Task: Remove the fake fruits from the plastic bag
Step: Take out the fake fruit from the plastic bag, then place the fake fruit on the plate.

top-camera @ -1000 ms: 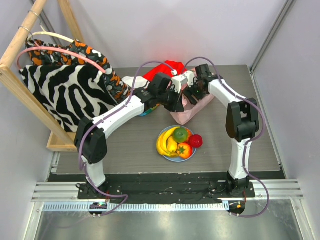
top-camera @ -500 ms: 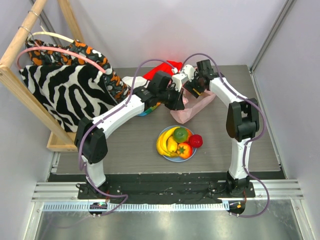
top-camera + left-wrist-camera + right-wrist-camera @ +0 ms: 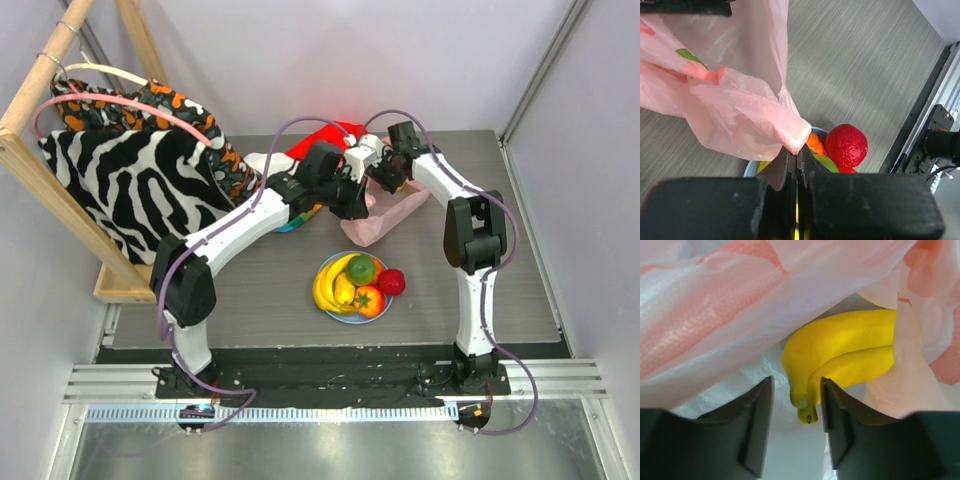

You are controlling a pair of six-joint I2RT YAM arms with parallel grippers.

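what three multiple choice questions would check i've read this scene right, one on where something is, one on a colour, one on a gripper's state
1. The banana in the right wrist view lies:
A in a wooden bowl
B among the folds of the bag
C in a cardboard box

2. The round fruit at the right edge of the plate is:
A purple
B white
C red

3. The left gripper is:
A shut on the bag
B wide open
C shut on a spoon

Answers:
1 B, pink film drapes over and beside the banana.
2 C, the top view shows it bright red.
3 A, the left wrist view shows the jaws closed with a pinch of bag between them.
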